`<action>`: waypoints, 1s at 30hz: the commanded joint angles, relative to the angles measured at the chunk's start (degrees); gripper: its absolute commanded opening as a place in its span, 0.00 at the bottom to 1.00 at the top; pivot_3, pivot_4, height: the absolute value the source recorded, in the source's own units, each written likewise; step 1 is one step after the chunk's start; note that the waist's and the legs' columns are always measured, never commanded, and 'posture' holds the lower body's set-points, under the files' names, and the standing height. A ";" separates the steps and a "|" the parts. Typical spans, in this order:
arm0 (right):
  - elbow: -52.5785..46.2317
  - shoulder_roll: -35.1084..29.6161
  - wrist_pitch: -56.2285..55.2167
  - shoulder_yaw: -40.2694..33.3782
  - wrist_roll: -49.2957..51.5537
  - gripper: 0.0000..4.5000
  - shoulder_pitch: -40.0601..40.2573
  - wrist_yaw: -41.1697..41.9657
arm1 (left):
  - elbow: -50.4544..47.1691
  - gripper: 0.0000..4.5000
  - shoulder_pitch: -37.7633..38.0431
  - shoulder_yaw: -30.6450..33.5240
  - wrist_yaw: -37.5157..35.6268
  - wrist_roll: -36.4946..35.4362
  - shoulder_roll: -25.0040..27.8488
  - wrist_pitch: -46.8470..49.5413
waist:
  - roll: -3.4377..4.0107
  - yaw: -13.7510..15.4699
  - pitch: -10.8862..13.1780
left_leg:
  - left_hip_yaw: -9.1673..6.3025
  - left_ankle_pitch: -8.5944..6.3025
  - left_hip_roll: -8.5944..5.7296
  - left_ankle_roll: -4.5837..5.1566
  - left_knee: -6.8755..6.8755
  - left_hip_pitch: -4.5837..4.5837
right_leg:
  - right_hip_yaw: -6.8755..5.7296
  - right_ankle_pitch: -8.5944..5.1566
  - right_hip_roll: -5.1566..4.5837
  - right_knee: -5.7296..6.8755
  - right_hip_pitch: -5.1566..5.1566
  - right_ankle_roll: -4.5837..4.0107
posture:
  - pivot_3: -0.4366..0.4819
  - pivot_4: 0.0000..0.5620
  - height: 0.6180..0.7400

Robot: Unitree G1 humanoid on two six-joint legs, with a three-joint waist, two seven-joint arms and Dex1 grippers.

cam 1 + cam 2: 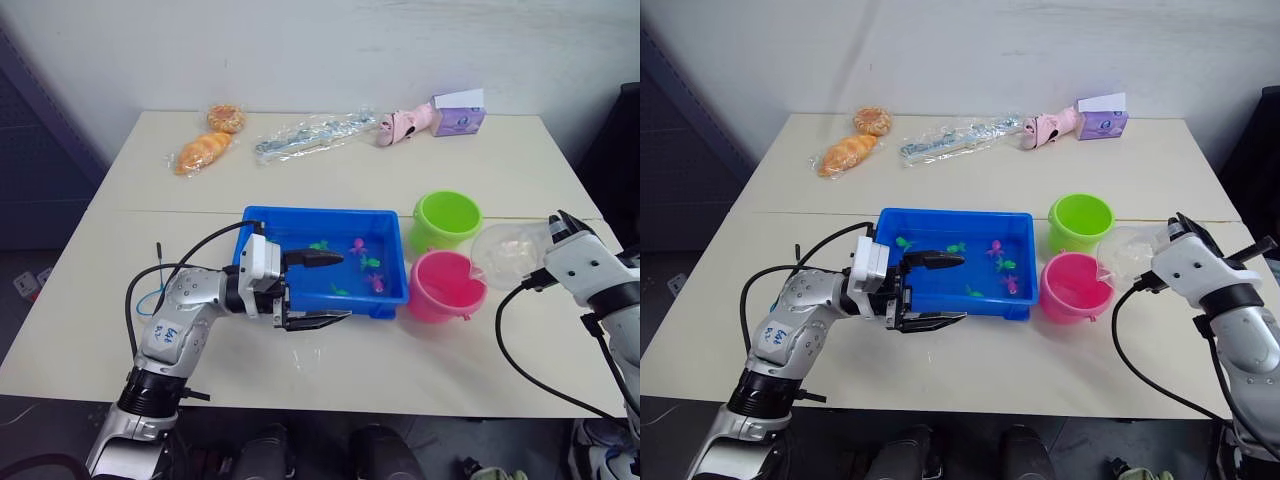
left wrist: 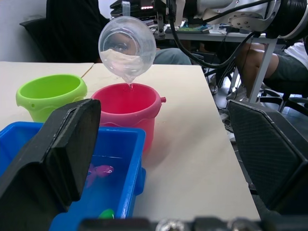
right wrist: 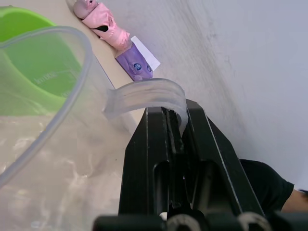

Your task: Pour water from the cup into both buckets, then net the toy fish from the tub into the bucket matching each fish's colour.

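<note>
My right gripper (image 1: 553,236) is shut on the handle of the clear cup (image 1: 510,252), fingers (image 3: 163,125) clamped on the handle. The cup is tipped with its spout (image 2: 129,79) just above the pink bucket (image 1: 443,285), and water sits at the lip. The green bucket (image 1: 446,218) stands behind the pink one. The blue tub (image 1: 300,215) holds water and small green and pink fish (image 1: 357,245). My left gripper (image 1: 342,287) hangs open over the tub's near left side, holding nothing. The net (image 1: 150,298) lies on the table behind my left arm, mostly hidden.
Along the table's far edge lie two bagged pastries (image 1: 205,150), a crumpled clear wrapper (image 1: 310,135), a pink toy (image 1: 403,125) and a purple box (image 1: 458,115). A person (image 2: 260,62) sits beyond the table's right side.
</note>
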 commanded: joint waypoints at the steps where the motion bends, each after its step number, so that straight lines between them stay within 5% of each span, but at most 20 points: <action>1: -0.93 -0.21 -2.95 -1.86 -1.71 0.01 -0.76 -1.72 | -1.51 1.00 0.32 -0.12 0.22 0.19 -0.27 -1.06 | 0.00 0.00 0.00 | 0.00 0.00 0.00 0.00 0.00 0.00 | 0.00 0.00 0.00 0.00 0.00 0.00 | 0.48 0.27 1.00; 20: 1.99 1.00 -8.86 -1.97 -5.81 0.01 -2.84 -4.36 | -0.94 1.00 -0.01 -0.48 0.67 1.12 -1.18 -2.11 | 0.00 -0.06 0.00 | 0.00 0.06 0.00 -0.02 0.01 0.01 | 0.00 0.00 0.00 0.01 0.00 0.00 | 0.48 0.27 1.00; 30: 1.08 8.33 1.10 -4.32 11.32 0.01 -4.71 0.39 | -0.05 1.00 -0.17 -0.25 0.96 1.57 -1.06 -3.09 | 0.00 -0.03 0.00 | -0.02 0.08 0.00 0.00 0.02 0.01 | -0.01 0.00 0.00 0.02 0.03 0.00 | 0.48 0.27 1.00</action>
